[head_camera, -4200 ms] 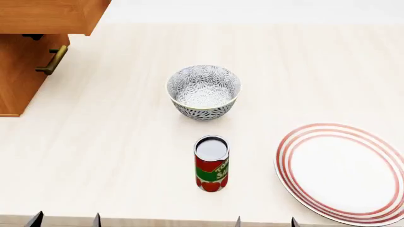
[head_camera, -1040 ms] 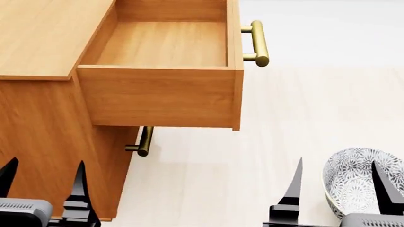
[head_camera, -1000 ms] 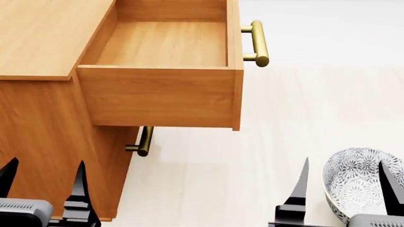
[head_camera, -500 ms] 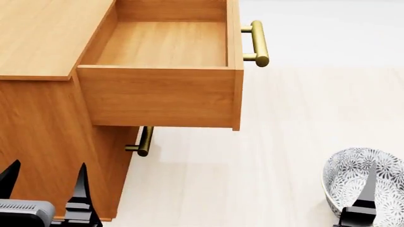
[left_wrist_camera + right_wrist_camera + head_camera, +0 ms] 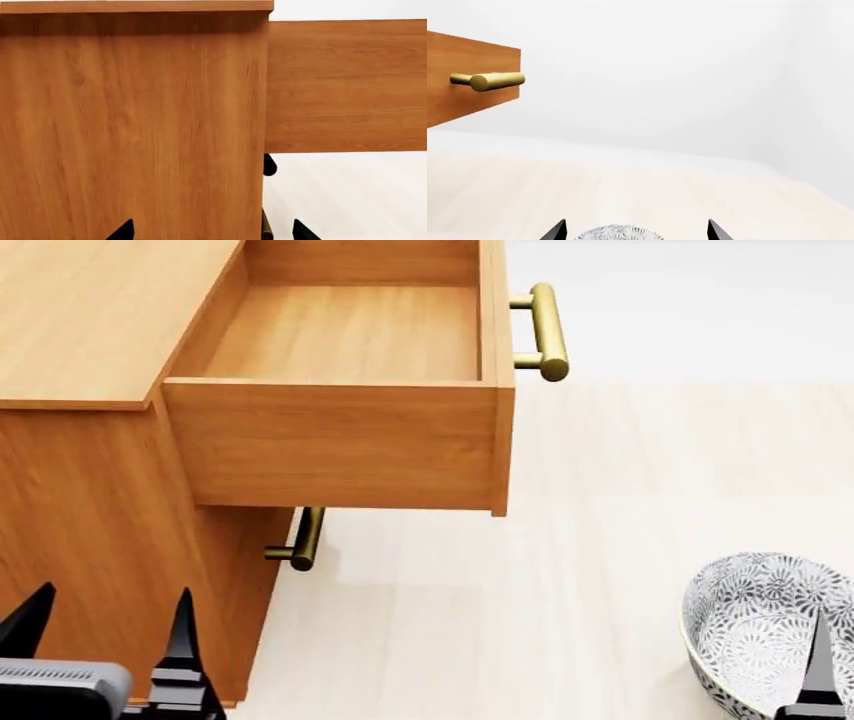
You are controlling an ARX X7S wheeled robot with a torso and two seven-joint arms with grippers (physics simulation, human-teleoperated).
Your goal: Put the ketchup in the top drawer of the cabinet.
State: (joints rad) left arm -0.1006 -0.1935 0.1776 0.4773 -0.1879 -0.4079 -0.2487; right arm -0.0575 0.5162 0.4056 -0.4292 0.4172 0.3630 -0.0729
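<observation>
The ketchup is out of view. The cabinet point(image 5: 80, 330) fills the left of the head view. Its top drawer point(image 5: 347, 340) is pulled out, open and empty, with its brass handle point(image 5: 541, 330) at the right. My left gripper point(image 5: 107, 640) is open and empty, low in front of the cabinet's side wall point(image 5: 133, 125). In the left wrist view point(image 5: 212, 231) its fingertips straddle the cabinet's front corner. My right gripper point(image 5: 636, 231) is open and empty just above the bowl's rim. Only one of its fingers point(image 5: 817, 665) shows in the head view.
A patterned grey-white bowl point(image 5: 767, 630) stands on the pale table point(image 5: 561, 570) at the lower right; its rim also shows in the right wrist view point(image 5: 617, 234). The lower drawer's brass handle point(image 5: 304, 538) sticks out under the open drawer. The drawer's side point(image 5: 347, 85) overhangs the table.
My right gripper has slid right and down, so only one finger still shows in the head view. My left gripper has shifted slightly right. Far earlier, the view held the ketchup can, bowl and plate.
</observation>
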